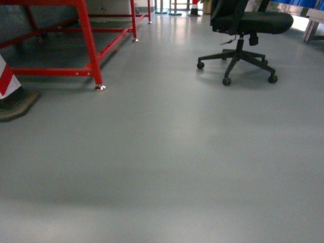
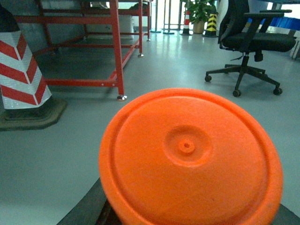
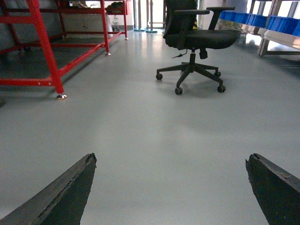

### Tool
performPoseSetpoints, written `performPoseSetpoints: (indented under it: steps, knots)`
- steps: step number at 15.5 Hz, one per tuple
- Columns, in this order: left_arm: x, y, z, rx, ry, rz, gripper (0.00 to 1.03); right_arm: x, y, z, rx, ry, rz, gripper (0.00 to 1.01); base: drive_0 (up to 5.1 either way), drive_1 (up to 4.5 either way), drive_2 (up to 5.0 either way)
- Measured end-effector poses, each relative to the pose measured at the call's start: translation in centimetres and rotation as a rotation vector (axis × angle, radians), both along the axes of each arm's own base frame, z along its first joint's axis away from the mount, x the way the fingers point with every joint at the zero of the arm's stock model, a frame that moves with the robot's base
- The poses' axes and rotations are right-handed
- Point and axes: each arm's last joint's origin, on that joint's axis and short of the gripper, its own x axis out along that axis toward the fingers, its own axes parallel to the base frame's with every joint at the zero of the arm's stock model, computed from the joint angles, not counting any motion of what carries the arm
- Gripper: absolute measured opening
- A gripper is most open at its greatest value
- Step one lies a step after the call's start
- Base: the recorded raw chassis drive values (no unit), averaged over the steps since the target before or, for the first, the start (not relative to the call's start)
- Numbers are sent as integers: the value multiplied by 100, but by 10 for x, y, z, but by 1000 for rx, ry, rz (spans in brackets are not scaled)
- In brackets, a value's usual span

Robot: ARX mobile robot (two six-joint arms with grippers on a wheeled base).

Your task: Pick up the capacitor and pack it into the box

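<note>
In the left wrist view a big orange round capacitor fills the lower middle, its flat end with a raised ring and a centre dimple facing the camera. My left gripper is shut on it. Dark finger edges show at its lower left and lower right; the rest is hidden behind the orange body. My right gripper is open above bare grey floor, with its two dark fingertips far apart and nothing between them. Neither gripper appears in the head view. The box is out of view.
A red metal frame stands on the floor at the left. A red-and-white striped cone sits beside it. A black office chair on castors is ahead to the right. Blue bins line a shelf at the far right.
</note>
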Motion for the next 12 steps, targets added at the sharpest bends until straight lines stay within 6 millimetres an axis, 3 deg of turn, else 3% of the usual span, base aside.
performPoseSetpoints:
  steps: [12]
  knots:
    - [0,0,0,0,2,0,44,0,0,0,0,-1,1,98,-499,242,242]
